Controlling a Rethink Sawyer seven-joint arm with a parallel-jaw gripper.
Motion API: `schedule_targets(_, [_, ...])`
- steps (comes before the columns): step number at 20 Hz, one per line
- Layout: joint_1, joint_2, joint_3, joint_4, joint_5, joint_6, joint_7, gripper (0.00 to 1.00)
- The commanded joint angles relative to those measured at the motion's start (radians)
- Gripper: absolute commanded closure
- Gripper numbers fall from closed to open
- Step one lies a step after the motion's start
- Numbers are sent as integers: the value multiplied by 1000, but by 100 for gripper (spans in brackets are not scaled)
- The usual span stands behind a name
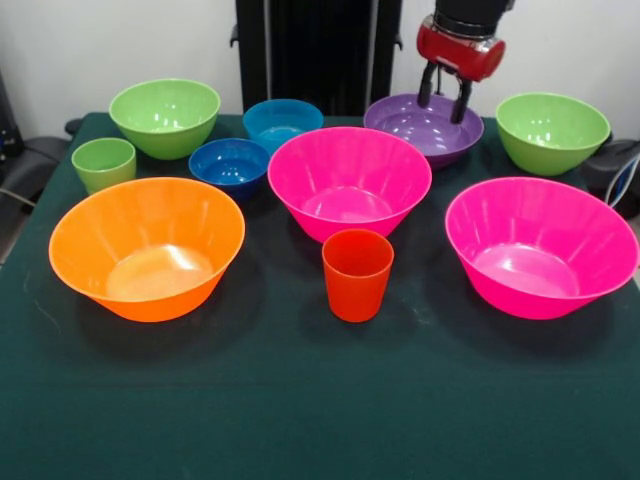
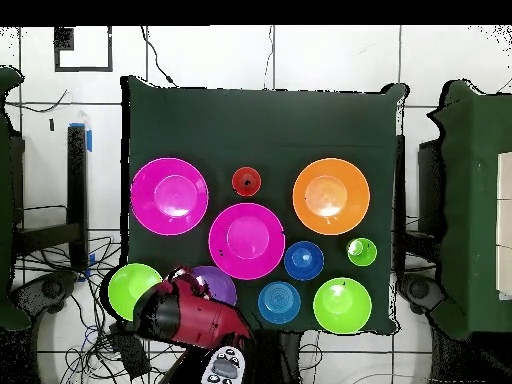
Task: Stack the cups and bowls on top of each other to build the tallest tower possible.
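All bowls and cups stand apart on the table; nothing is stacked. My gripper (image 1: 444, 100) is open and empty, with its fingers just above the purple bowl (image 1: 425, 130) at the back. In front of that bowl is a pink bowl (image 1: 349, 182), and a second pink bowl (image 1: 540, 245) is at the right. The orange bowl (image 1: 147, 248) is front left. Green bowls stand at the back left (image 1: 165, 117) and back right (image 1: 552, 131). The light blue bowl (image 1: 282, 122) and dark blue bowl (image 1: 230, 165) are behind the middle. The green cup (image 1: 104, 164) is at the left and the orange-red cup (image 1: 357, 274) is front centre.
The dark green cloth (image 1: 300, 400) covers the table. The black pedestal (image 1: 310, 50) rises behind it. In the overhead view the red arm (image 2: 190, 315) covers part of the purple bowl (image 2: 218, 282). Dark chairs (image 2: 470, 200) flank the table.
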Motion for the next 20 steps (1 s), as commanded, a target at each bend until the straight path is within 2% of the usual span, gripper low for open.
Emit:
schedule_targets(1, [19,87,71,115,104,7,301,0])
schedule_targets(9, [-24,99,179,169,147,-46,384,0])
schedule_targets(12, [-33,126,224,168,157,-89,433,0])
schedule_targets(20, [-67,238,267,118,95,-221,494,0])
